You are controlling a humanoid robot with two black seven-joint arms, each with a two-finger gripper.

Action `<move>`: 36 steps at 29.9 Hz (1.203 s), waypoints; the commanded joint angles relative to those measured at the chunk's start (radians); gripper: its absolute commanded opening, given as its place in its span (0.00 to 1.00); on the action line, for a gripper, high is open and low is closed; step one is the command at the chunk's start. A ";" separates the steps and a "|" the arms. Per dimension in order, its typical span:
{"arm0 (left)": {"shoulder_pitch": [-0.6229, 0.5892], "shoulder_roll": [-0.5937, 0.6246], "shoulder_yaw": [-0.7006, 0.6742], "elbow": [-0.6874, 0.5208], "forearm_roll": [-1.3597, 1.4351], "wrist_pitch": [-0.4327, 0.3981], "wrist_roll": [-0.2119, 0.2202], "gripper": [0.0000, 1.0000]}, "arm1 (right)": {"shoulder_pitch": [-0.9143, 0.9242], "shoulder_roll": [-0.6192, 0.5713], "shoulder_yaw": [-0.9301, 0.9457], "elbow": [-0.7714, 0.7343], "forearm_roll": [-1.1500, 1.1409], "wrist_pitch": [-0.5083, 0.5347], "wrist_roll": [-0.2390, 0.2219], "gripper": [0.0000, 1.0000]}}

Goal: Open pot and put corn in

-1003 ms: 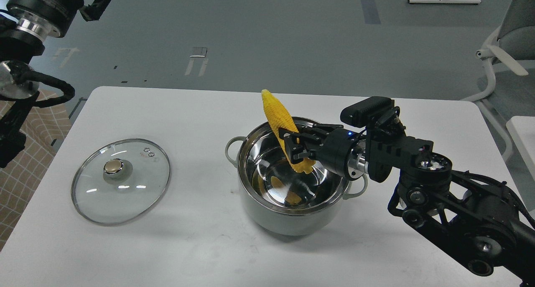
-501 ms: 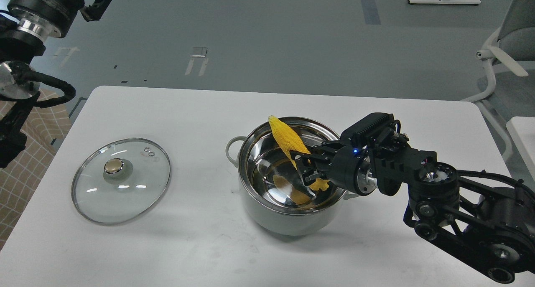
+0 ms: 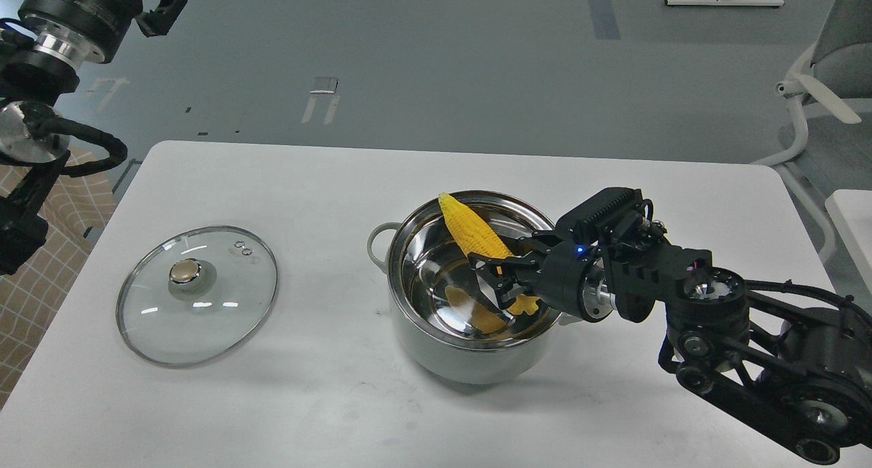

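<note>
The pale grey-green pot [image 3: 470, 359] stands open on the white table, right of centre, its steel inside showing. The yellow corn [image 3: 470, 231] lies slanted inside it, with the pointed tip against the far-left rim and the thick end low near the pot's right wall. My right gripper [image 3: 496, 281] reaches in over the right rim and its fingers are opening around the lower part of the corn. My left gripper [image 3: 160, 3] is raised at the top left, far from the table, seen large and dark.
The flat glass lid [image 3: 197, 293] with a gold knob lies on the table [image 3: 286, 182] left of the pot. A white chair [image 3: 828, 80] stands beyond the table's right edge. A checked cloth [image 3: 41, 263] shows at the left.
My right gripper has lowered the corn from above the pot's rim down into the pot. The corn has tilted flatter, and its tip now rests on the rim. The left arm has barely moved.
</note>
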 commanded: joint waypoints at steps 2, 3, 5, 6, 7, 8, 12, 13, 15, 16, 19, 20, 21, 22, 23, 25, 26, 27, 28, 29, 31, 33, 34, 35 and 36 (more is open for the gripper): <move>0.000 0.003 0.002 0.000 0.000 -0.002 0.000 0.97 | 0.004 -0.001 0.007 0.000 0.000 0.000 0.001 0.84; 0.000 0.003 0.002 0.000 0.000 -0.002 0.000 0.97 | 0.004 -0.001 0.012 0.000 0.000 0.000 0.001 0.84; 0.000 0.003 0.002 0.000 0.000 -0.002 0.002 0.97 | 0.004 -0.001 0.012 0.000 0.000 0.000 0.001 0.84; 0.000 0.003 0.002 0.000 0.000 -0.002 0.000 0.97 | 0.002 0.000 0.012 0.000 0.000 0.000 0.001 0.85; 0.000 0.003 0.002 0.000 0.000 -0.002 0.002 0.97 | 0.002 0.000 0.012 0.000 0.000 0.000 0.001 0.85; 0.000 0.001 0.002 0.000 0.000 -0.002 0.002 0.97 | 0.002 0.002 0.012 0.000 0.000 0.000 0.001 0.87; 0.000 0.006 0.002 0.000 0.000 0.000 0.000 0.97 | 0.005 0.022 0.090 0.000 0.000 0.000 0.001 0.96; 0.000 0.006 0.002 0.000 0.000 0.000 0.000 0.97 | 0.005 0.022 0.090 0.000 0.000 0.000 0.001 0.96; 0.000 0.007 0.002 0.000 0.000 -0.003 0.000 0.97 | 0.007 0.054 0.184 0.000 0.000 0.000 0.001 0.96; 0.000 0.009 0.000 0.000 0.000 -0.008 -0.001 0.97 | 0.011 0.072 0.246 0.000 0.000 0.000 0.003 0.96; 0.005 0.011 -0.005 -0.002 -0.001 -0.025 -0.015 0.98 | 0.053 0.094 0.374 -0.009 0.005 0.000 0.015 0.97; 0.006 0.009 -0.012 -0.002 -0.001 -0.040 -0.015 0.98 | 0.072 0.111 0.444 -0.018 0.017 0.000 0.030 0.97; 0.006 0.008 -0.017 0.000 -0.001 -0.048 -0.015 0.98 | 0.083 0.124 0.480 -0.023 0.031 0.000 0.041 0.97; 0.008 0.003 -0.024 0.001 -0.001 -0.063 -0.017 0.98 | 0.103 0.156 0.550 -0.040 0.072 0.000 0.053 0.97; 0.011 -0.002 -0.034 0.006 -0.001 -0.071 -0.017 0.98 | 0.125 0.183 0.614 -0.061 0.121 0.000 0.053 0.97; 0.014 -0.003 -0.035 0.012 -0.001 -0.072 -0.015 0.98 | 0.148 0.204 0.711 -0.092 0.200 0.000 0.055 0.98; 0.015 -0.005 -0.035 0.014 -0.001 -0.071 -0.015 0.98 | 0.152 0.210 0.740 -0.103 0.228 0.000 0.055 0.98; 0.015 -0.006 -0.035 0.014 -0.003 -0.072 -0.014 0.98 | 0.157 0.215 0.771 -0.113 0.256 0.000 0.055 0.98; 0.015 -0.012 -0.037 0.014 -0.003 -0.072 -0.014 0.98 | 0.163 0.229 0.826 -0.135 0.312 0.000 0.055 0.98; 0.015 -0.020 -0.038 0.014 -0.003 -0.072 -0.014 0.98 | 0.168 0.241 0.878 -0.167 0.369 0.000 0.055 0.98; 0.015 -0.022 -0.041 0.015 -0.004 -0.072 -0.011 0.98 | 0.174 0.246 0.937 -0.221 0.447 0.000 0.055 0.98; 0.014 -0.020 -0.043 0.017 -0.004 -0.072 -0.011 0.98 | 0.174 0.244 0.969 -0.251 0.498 0.000 0.057 0.98; 0.012 -0.020 -0.043 0.017 -0.006 -0.072 -0.009 0.98 | 0.174 0.244 1.000 -0.279 0.549 0.000 0.057 0.98; 0.012 -0.020 -0.043 0.017 -0.006 -0.074 -0.008 0.98 | 0.171 0.243 1.032 -0.313 0.608 0.000 0.057 0.98; 0.014 -0.020 -0.043 0.017 -0.006 -0.074 -0.006 0.98 | 0.168 0.244 1.044 -0.337 0.639 0.000 0.057 0.98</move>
